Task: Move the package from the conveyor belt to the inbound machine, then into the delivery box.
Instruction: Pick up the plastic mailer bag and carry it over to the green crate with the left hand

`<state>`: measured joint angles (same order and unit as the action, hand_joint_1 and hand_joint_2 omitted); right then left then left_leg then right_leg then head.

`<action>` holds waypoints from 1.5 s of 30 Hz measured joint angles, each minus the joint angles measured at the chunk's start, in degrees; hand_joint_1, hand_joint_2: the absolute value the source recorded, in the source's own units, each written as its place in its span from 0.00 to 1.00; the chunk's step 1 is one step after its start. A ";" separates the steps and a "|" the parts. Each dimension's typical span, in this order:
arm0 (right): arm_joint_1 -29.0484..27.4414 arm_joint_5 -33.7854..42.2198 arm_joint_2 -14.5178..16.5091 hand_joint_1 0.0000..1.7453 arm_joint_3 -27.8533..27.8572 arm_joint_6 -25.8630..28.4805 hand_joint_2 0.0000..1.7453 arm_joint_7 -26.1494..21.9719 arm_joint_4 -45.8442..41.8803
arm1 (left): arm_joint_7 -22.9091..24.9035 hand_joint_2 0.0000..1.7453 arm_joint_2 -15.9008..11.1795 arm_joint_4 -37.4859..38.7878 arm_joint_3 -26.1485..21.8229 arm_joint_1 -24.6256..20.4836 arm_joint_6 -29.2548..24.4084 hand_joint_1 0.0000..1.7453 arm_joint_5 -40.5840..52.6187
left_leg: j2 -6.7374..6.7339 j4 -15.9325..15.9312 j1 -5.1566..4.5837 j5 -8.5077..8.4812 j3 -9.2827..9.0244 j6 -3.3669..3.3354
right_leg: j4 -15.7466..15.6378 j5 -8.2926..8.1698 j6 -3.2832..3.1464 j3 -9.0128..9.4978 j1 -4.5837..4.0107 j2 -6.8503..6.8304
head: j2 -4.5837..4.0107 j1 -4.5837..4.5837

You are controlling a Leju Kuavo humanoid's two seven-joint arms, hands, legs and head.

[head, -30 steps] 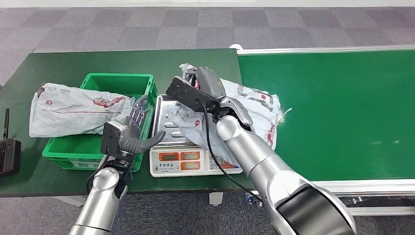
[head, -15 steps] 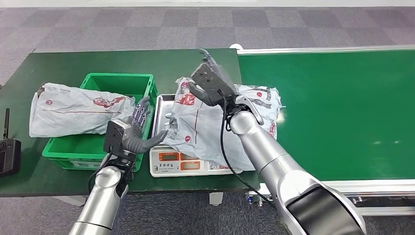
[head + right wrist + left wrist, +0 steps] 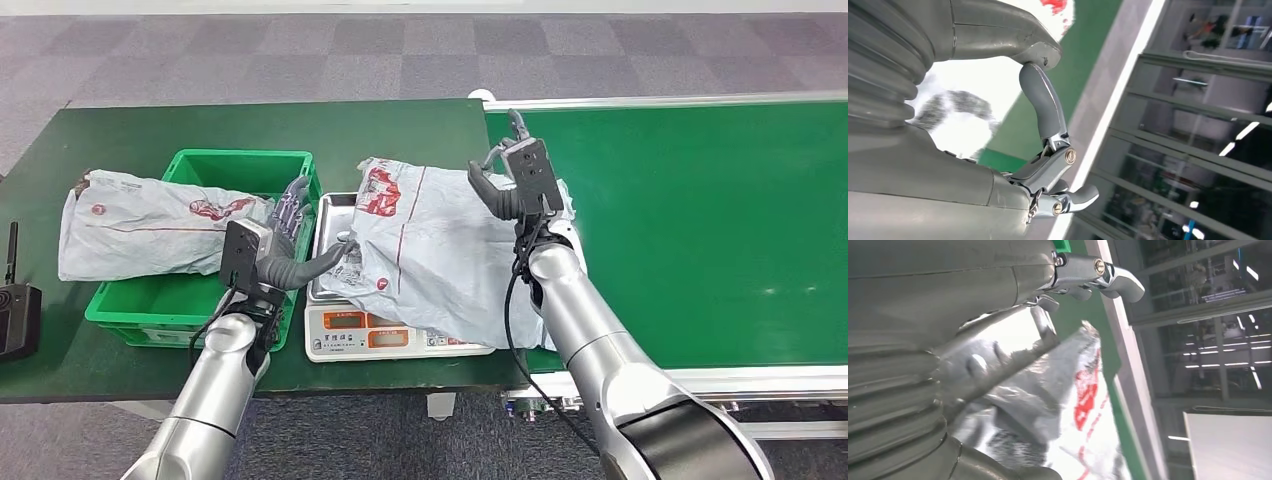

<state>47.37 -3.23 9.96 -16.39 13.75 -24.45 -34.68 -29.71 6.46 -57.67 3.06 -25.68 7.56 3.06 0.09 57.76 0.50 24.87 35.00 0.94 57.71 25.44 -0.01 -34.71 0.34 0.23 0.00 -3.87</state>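
Note:
A grey-white package with red print lies spread over the inbound machine, a scale with a steel tray. My right hand hovers above the package's right edge, beside the conveyor belt, fingers apart and holding nothing. My left hand stands between the green delivery box and the scale, fingers spread upward, thumb touching the package's left edge. The left wrist view shows that thumb lying against the package. In the right wrist view the fingers hang free above the package.
A second grey package lies across the delivery box's left rim and onto the dark green table. A black handheld device sits at the table's left edge. The belt's metal rail runs along its near side.
My right hand has let go of the package and drawn back to the right, toward the belt. The package now lies flat over the scale. My left hand has edged up to its left edge.

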 joint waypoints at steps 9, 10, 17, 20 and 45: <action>-3.48 0.95 0.04 0.00 1.02 -2.21 1.00 -1.31 1.40 | -0.81 1.00 0.77 12.10 2.69 -12.00 -0.61 0.00 10.13 | 0.04 0.00 0.00 -0.01 0.02 0.00 | 0.00 0.00 0.00 0.01 0.00 -0.02 | 0.00 0.00; -3.75 0.90 0.08 0.00 1.02 -2.39 1.00 -1.10 1.37 | -0.43 1.00 0.71 14.12 3.76 -13.91 -0.41 0.00 13.25 | 0.05 0.00 0.00 -0.02 0.02 0.00 | 0.00 -0.01 0.00 0.02 0.00 -0.03 | 0.00 0.01; -4.23 0.85 0.18 0.00 1.02 -3.51 1.00 0.00 1.26 | 2.74 1.00 0.52 26.32 13.27 -24.21 2.52 0.00 31.46 | -0.01 0.01 -0.01 -0.03 0.00 0.01 | 0.00 -0.05 -0.01 0.01 0.01 0.00 | 0.00 0.01; -3.92 1.21 0.10 0.00 1.02 -4.23 1.00 0.14 1.28 | 4.42 1.00 0.56 30.11 18.29 -26.97 5.25 0.00 37.54 | -0.01 0.01 -0.01 -0.03 0.01 0.01 | 0.00 -0.05 -0.01 0.01 0.01 0.01 | 0.00 0.01; 0.02 4.42 0.03 0.00 1.01 -5.87 1.00 0.43 3.30 | 4.66 1.00 0.18 38.71 32.12 -31.17 15.49 1.00 43.40 | 0.08 0.00 0.00 -0.09 -0.01 0.01 | 0.01 -0.07 -0.02 0.12 0.00 -0.11 | 0.00 0.01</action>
<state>47.39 1.19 9.99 -15.38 7.88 -24.02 -31.38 -25.06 6.64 -18.97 35.18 -56.85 23.04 46.45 0.17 57.76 0.49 24.78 35.00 0.96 57.72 25.37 -0.03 -34.59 0.34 0.12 0.00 -3.86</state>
